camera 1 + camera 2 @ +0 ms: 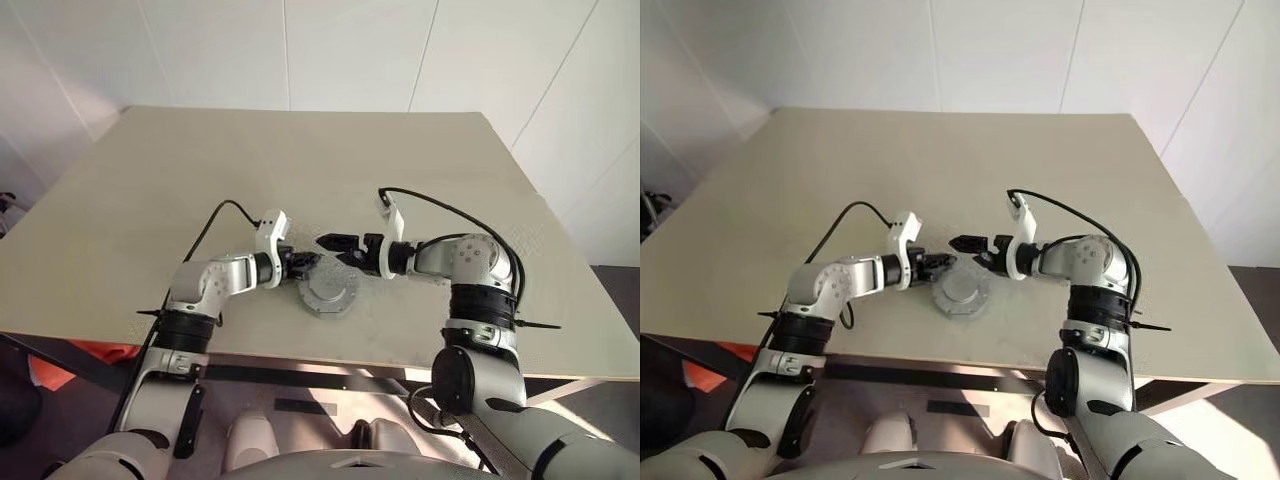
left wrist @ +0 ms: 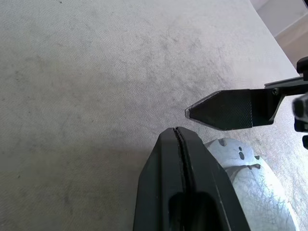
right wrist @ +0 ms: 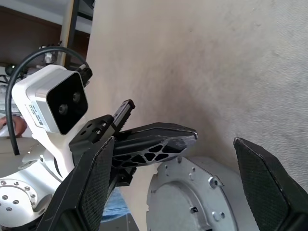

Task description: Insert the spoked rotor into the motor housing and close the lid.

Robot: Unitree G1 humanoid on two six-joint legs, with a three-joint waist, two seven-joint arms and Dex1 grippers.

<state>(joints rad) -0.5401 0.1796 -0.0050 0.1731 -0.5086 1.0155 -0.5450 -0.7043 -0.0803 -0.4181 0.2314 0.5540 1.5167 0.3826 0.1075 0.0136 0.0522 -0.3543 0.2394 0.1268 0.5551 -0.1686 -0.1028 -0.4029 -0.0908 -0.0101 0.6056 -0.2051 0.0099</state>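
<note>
Lying flat, motor housing [image 1: 328, 290] faces up; left gripper [image 1: 306, 263] jaws together, right gripper [image 1: 334, 249] jaws apart.

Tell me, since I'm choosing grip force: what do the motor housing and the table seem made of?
Motor housing: looks like cast or machined metal, a matte silver-grey with drilled holes and screw heads on its flange. Table: a matte beige top with a fine woven-looking texture in the left wrist view, possibly laminate or a fabric-like covering; I can't say which.

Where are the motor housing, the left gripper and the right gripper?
motor housing [image 1: 327, 291], left eye view, its round top face.
left gripper [image 2: 179, 139], left wrist view, fingertips pressed together.
right gripper [image 3: 192, 168], right wrist view, gap between fingertips.
</note>
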